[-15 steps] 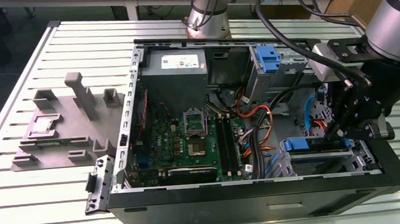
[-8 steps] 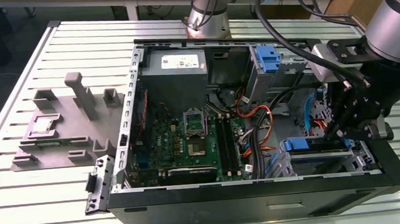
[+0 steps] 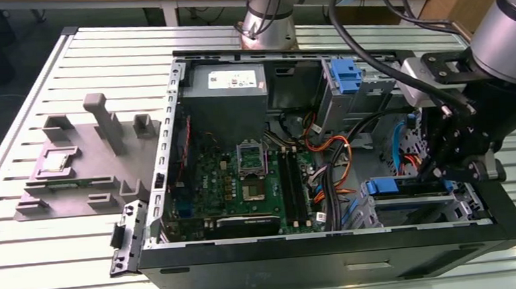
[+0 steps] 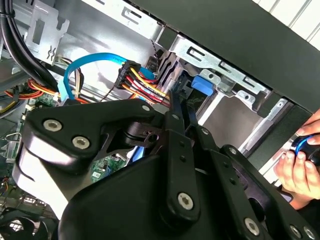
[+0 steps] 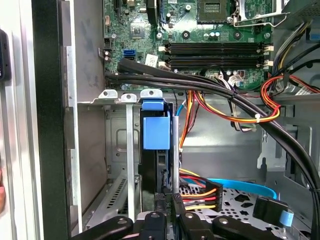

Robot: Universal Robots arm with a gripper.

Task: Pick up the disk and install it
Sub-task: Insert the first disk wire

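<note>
While gripper point(image 3: 446, 163) sits low in drive cage point(image 3: 423, 208), you see disk point(image 5: 156, 131) standing in bay slot, mostly seated; jaws closed around its rear edge; release not yet done

disk point(image 5: 156, 150) — blue carrier | on edge — slotted in drive cage point(image 5: 125, 150)

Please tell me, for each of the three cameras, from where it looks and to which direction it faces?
Exterior view: above the table, looking down into the open computer case; the arm shows at this view's right.
First wrist view: on the arm, facing the drive bay, the disk's blue carrier and the motherboard; the gripper shows.
Second wrist view: behind the gripper's black linkage, facing the cables; a person's hand shows.
Both wrist views share the red-yellow cables.
</note>
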